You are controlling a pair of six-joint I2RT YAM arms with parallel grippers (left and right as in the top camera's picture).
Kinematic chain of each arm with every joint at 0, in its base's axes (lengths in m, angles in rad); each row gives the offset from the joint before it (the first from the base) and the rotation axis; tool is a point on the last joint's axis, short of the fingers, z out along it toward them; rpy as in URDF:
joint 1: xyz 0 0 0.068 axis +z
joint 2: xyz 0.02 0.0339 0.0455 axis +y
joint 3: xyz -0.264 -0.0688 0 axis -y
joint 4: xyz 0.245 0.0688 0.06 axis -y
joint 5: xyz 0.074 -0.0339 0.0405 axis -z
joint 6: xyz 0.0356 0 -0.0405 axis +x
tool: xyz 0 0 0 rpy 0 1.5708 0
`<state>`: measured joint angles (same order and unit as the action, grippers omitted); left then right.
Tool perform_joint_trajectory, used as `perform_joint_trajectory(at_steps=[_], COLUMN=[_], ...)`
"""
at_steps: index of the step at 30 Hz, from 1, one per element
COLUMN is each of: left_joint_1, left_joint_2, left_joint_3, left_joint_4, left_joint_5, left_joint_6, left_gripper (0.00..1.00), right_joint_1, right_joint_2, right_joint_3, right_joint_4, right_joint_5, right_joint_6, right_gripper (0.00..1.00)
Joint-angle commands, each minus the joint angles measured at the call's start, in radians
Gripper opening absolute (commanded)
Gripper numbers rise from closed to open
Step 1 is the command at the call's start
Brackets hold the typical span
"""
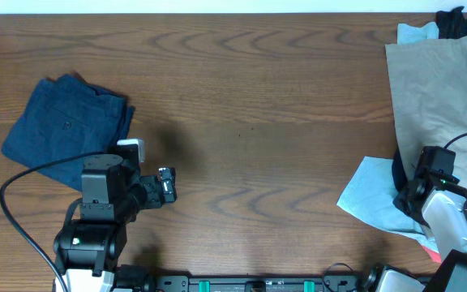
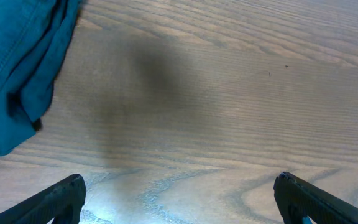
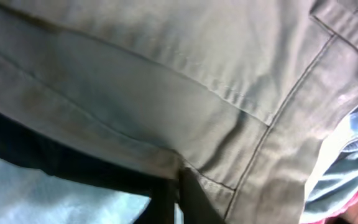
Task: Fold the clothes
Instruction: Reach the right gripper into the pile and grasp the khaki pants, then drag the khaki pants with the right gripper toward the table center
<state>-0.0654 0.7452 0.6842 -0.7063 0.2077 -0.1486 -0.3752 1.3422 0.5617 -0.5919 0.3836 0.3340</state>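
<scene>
While the navy garment (image 1: 67, 122) lies folded at the left of the desk (image 1: 258, 97), the overhead view puts the unfinished work at the right edge. There the khaki trousers (image 1: 436, 89) are spread over a heap, with a light-blue garment (image 1: 371, 199) showing from under them and a black garment (image 1: 460, 20) at the far corner. The left fingers (image 1: 166, 185) hang over bare wood just beside the navy garment. The right fingers (image 1: 406, 197) are down at the near edge of the heap. I judge the step in hand to be taking the trousers from the pile, so that they can be drawn out onto open desk and laid flat.

From the left wrist, the two fingers (image 2: 61, 198) stand wide apart with nothing between them. The navy cloth (image 2: 17, 68) lies off to one side, clear of them. The overhead view does not make that gap plain.

From the right wrist, khaki cloth (image 3: 166, 81) fills nearly everything, and it shows stitched seams and a hem that cannot be seen from above. A dark layer (image 3: 42, 158) and light-blue fabric (image 3: 42, 199) lie beneath that hem. A dark shape at the bottom centre may be a fingertip against the hem, and the right fingers are closed on the cloth.

The next move calls for keeping a firm pinch on the khaki layer alone. The pull should then be slow, so the garments underneath are not dragged along.
</scene>
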Motion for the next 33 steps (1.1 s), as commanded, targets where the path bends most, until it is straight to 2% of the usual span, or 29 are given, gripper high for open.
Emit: perform_joint_trajectory(at_steps=[1,7,13,18,22,24,29,33], left_joint_1=[0.006,0.006,0.006,0.006,0.006,0.006,0.006,0.006], left_joint_2=[-0.001,-0.001,-0.001,-0.001,-0.001,-0.001,-0.001,-0.001], left_joint_3=[0.027,0.027,0.027,0.027,0.027,0.027,0.027,0.027], left_joint_4=[0.000,0.000,0.000,0.000,0.000,0.000,0.000,0.000], left_joint_5=[0.010,0.010,0.010,0.010,0.010,0.010,0.010,0.010], left_joint_6=[0.014,0.014,0.014,0.014,0.014,0.014,0.014,0.014], left_gripper=[0.98,0.98,0.98,0.98,0.98,0.98,0.98,0.98], right_joint_1=[-0.008,-0.008,0.005,0.036,0.064,0.080,0.105,0.164], right_joint_2=[0.006,-0.006,-0.063,-0.069,-0.069,-0.069,-0.069,-0.069], right_joint_3=[-0.005,0.068,0.310,0.413,0.420,0.436,0.546,0.593], right_joint_4=[0.006,-0.045,-0.241,-0.308,-0.311,-0.302,-0.263,-0.234], right_joint_5=[0.026,-0.153,-0.434,-0.577,-0.676,-0.810,-1.161,-1.203], right_joint_6=[0.010,-0.064,-0.179,-0.266,-0.303,-0.373,-0.437,-0.417], right_gripper=[0.01,0.01,0.01,0.01,0.01,0.01,0.01,0.01])
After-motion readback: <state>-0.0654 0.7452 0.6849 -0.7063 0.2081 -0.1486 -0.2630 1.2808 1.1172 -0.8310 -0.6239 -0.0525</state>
